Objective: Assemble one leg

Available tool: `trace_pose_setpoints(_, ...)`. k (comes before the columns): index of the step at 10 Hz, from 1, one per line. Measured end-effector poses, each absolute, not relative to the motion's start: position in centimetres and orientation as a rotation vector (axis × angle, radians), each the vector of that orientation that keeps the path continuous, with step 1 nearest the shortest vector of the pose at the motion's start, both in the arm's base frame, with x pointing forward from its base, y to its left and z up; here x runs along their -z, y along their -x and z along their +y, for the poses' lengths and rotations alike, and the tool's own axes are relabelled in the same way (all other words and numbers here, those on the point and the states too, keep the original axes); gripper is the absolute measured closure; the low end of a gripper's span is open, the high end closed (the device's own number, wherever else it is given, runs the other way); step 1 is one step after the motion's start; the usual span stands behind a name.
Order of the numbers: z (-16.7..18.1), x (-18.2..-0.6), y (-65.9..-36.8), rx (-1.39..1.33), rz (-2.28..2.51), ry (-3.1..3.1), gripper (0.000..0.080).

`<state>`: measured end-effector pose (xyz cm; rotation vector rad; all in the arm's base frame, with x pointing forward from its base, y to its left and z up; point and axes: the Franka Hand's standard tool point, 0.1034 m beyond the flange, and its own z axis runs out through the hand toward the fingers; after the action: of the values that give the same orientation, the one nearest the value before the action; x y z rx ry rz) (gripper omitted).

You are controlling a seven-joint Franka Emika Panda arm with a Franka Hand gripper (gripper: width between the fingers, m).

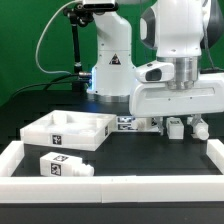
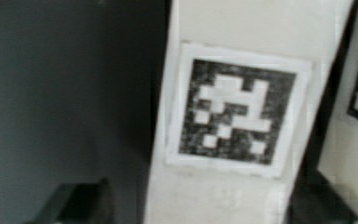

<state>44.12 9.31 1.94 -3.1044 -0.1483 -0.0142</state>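
Legs are seen in two places. One leg (image 1: 65, 165) is laid on its side at the near left, just before the rimmed white panel (image 1: 60, 141), on the outside of which tags are seen. At the far right, two legs (image 1: 176, 127) are seen beneath the gripper (image 1: 187, 118), whose opening cannot be told.

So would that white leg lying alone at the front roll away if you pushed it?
Probably stiff: the leg looks like chunky hard plastic, so it should not bend. It lies on its side, so it cannot tip; a push might slide or roll it a little. It looks small, so it is likely light.
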Motion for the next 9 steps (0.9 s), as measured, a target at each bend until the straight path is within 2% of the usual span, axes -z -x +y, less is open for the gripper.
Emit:
trace_pose_setpoints(1,8.2,-2.9,-44.5,-0.004,-0.186,3.104,0.0164)
trace_pose_setpoints(3,5.8,-6.6,-45.3,-0.078,-0.208,3.093,0.0152)
trace_pose_setpoints(5,2.6,-9.0,-45.9,-0.098,-0.228,3.084,0.0151)
trace_pose_setpoints(6,2.1,-9.5,-46.2,-0.109,-0.200,3.084,0.0151)
trace_pose_setpoints(9,2.2,-9.2,-46.1,-0.105,-0.209,3.085,0.0151)
